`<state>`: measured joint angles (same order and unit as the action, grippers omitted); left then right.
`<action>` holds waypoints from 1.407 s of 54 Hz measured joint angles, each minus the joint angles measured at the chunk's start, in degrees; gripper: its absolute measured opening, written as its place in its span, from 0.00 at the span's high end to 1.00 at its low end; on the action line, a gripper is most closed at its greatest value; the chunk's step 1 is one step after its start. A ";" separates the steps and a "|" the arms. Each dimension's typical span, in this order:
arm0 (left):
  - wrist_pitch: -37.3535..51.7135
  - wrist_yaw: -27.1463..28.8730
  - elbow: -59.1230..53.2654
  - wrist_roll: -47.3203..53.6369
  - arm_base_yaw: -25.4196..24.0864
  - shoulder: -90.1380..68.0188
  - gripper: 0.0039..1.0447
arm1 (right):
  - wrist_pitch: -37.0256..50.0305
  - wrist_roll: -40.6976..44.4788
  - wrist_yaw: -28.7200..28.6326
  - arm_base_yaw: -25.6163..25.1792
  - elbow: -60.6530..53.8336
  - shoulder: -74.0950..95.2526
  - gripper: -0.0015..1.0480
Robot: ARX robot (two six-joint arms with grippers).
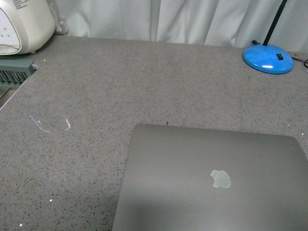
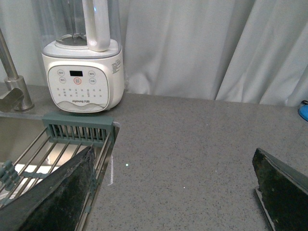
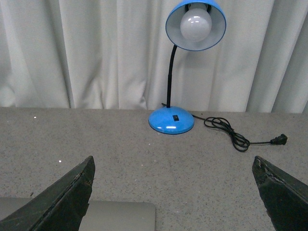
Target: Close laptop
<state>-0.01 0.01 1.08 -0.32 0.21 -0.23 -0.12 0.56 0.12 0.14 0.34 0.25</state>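
Note:
The laptop (image 1: pixel 211 180) lies flat on the grey counter at the front right, lid down, its pale apple logo (image 1: pixel 221 178) facing up. A far corner of its lid shows in the right wrist view (image 3: pixel 120 214). My right gripper (image 3: pixel 173 202) is open on the near side of that corner, holding nothing. My left gripper (image 2: pixel 175 192) is open over bare counter beside the sink, holding nothing. Neither arm shows in the front view.
A blue desk lamp (image 3: pixel 180 67) stands at the back right, its base (image 1: pixel 267 58) near the curtain and its cord (image 3: pixel 231 132) trailing on the counter. A white blender (image 2: pixel 84 62) stands at the back left by a sink with a drying rack (image 2: pixel 79 130).

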 joint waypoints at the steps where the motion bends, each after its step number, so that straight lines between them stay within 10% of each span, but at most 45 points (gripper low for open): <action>1: 0.00 0.00 0.00 0.00 0.00 0.00 0.06 | 0.00 -0.02 0.00 0.00 0.00 0.00 0.09; 76: 0.00 0.00 0.00 0.02 0.00 0.00 0.06 | 0.00 -0.02 0.00 0.00 0.00 0.00 0.09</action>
<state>-0.01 0.01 1.08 -0.30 0.21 -0.23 -0.12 0.54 0.12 0.14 0.34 0.25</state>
